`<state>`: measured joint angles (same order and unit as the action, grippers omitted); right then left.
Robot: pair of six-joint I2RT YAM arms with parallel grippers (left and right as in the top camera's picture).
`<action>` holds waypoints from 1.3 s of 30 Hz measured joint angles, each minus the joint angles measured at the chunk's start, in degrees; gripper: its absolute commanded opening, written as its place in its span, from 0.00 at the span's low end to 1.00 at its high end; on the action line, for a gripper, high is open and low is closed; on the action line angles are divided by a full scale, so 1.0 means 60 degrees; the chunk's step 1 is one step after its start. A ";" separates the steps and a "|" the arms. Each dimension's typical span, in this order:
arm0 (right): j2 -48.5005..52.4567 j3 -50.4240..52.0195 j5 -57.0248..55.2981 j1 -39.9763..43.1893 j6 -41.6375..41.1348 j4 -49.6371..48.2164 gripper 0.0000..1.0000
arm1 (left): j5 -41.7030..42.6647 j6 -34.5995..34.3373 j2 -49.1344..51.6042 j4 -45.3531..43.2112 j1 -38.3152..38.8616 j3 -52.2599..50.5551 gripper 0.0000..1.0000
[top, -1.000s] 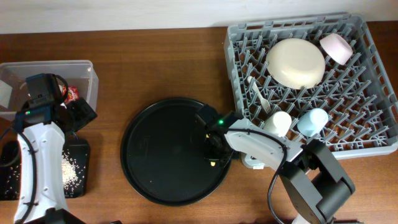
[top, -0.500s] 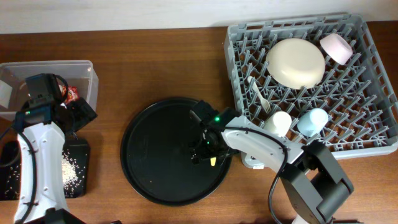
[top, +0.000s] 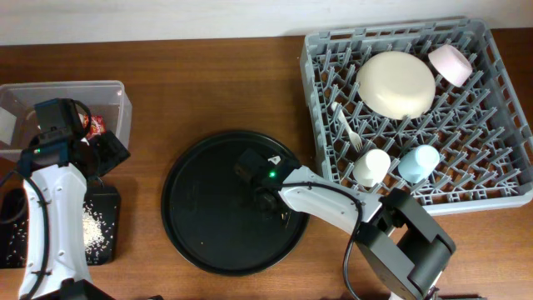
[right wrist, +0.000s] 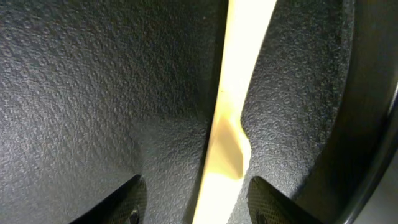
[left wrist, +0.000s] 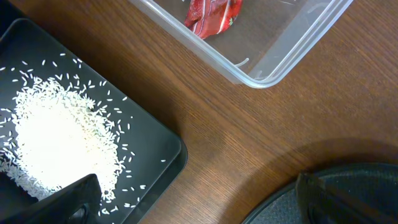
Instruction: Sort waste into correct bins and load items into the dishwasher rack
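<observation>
Straddling the pale yellow spoon (right wrist: 231, 93), the right gripper (right wrist: 199, 200) hangs low over the large round black tray (top: 208, 221), which sits mid-bench toward the near edge. Its two fingers (right wrist: 132, 198) stand apart on either side of the spoon's handle, open and not pressing it. The spoon lies flat on the tray's pebbled floor close to the rim. From overhead the arm hides it. A small white triangle shows on that wrist's housing; nothing else there can be read.

The left gripper (top: 108, 152) hovers near the left edge with its fingers spread wide and nothing between them. Below it, the shallow black tray (left wrist: 158, 140) at the near left corner holds the heap of rice (left wrist: 56, 143), with stray grains scattered around it. Just beyond, the clear box (left wrist: 249, 76) holds the red wrapper (left wrist: 211, 15); its print is too blurred to read.

At the far right corner, the grey rack (top: 500, 158) carries the cream plate (top: 396, 83), the pink bowl (top: 450, 63), the fork (top: 347, 127), the white cup (top: 372, 164) and the light blue cup (top: 418, 162).
</observation>
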<state>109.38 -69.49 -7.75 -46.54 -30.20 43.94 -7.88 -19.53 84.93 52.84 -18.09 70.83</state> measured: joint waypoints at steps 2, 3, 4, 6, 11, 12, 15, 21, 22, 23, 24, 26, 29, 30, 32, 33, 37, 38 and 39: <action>0.0004 0.0262 -0.0062 0.0000 -0.0022 -0.0299 0.44 | 0.0000 0.0000 0.0000 0.0007 0.0000 0.0000 0.99; 0.0004 0.0266 -0.0062 0.0000 -0.0036 -0.0331 0.43 | 0.0000 0.0000 0.0000 0.0000 0.0000 0.0000 0.99; 0.0004 0.0266 -0.0058 0.0000 -0.0040 -0.0342 0.43 | -0.0004 0.0000 0.0000 0.0004 0.0000 0.0000 0.99; 0.0004 0.0273 -0.0062 0.0000 -0.0051 -0.0342 0.41 | 0.0000 0.0000 0.0000 0.0004 0.0000 0.0000 0.99; -0.0029 0.0372 -0.0036 -0.0004 -0.0321 -0.0455 0.27 | 0.0000 0.0000 0.0000 0.0004 0.0000 0.0000 0.99; -0.0029 0.0382 -0.0051 -0.0011 -0.0404 -0.0448 0.26 | 0.0000 0.0000 0.0000 0.0004 0.0000 0.0000 0.99; -0.0033 0.0390 -0.0069 -0.0011 -0.0477 -0.0448 0.25 | 0.0000 0.0000 0.0000 0.0004 0.0000 0.0000 0.99; -0.0117 0.0423 -0.0106 -0.0029 -0.0532 -0.0375 0.04 | 0.0000 0.0000 0.0000 0.0004 0.0000 0.0000 0.99; -0.0113 0.0386 -0.0102 -0.0029 -0.0528 -0.0248 0.04 | 0.0000 0.0000 0.0000 0.0004 0.0000 0.0000 0.99; -0.0113 0.0350 -0.0102 -0.0025 -0.0535 -0.0073 0.04 | 0.0000 0.0000 0.0000 0.0004 0.0000 0.0000 0.99; -0.0113 0.0339 -0.0106 -0.0025 -0.0535 -0.0015 0.04 | 0.0000 0.0000 0.0000 0.0000 0.0000 0.0000 0.99; -0.0109 0.0229 -0.0106 -0.0018 -0.0477 0.0127 0.06 | 0.0000 0.0000 0.0000 0.0004 0.0000 0.0000 0.99; -0.0124 -0.0506 -0.0142 -0.0015 0.0317 0.0266 0.39 | 0.0000 0.0000 0.0000 0.0004 0.0000 0.0000 0.99; -0.0149 -0.0812 -0.0168 -0.0015 0.0583 0.0208 0.45 | 0.0000 0.0000 0.0000 0.0004 0.0000 0.0000 0.99; -0.0193 -0.1180 -0.0215 -0.0011 0.1056 -0.0193 0.46 | 0.0000 0.0000 0.0000 0.0004 0.0000 0.0000 0.99; -0.0222 -0.1249 -0.0222 0.0000 0.1253 -0.0554 0.45 | 0.0000 0.0000 0.0000 0.0004 0.0000 0.0000 0.99; -0.0222 -0.1337 -0.0310 0.0404 0.2047 -0.1617 0.44 | 0.0000 0.0000 0.0000 0.0004 0.0000 0.0000 0.99; -0.0157 -0.1337 -0.0321 0.0637 0.2120 -0.1796 0.44 | 0.0000 0.0000 0.0000 0.0004 0.0000 0.0000 0.99; -0.0040 -0.1348 -0.0350 0.0780 0.2160 -0.1945 0.44 | 0.0000 0.0000 0.0000 0.0004 0.0000 0.0000 0.99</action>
<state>109.14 -77.58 -9.85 -41.87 -17.23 32.27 -7.88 -19.53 84.93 52.86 -18.09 70.83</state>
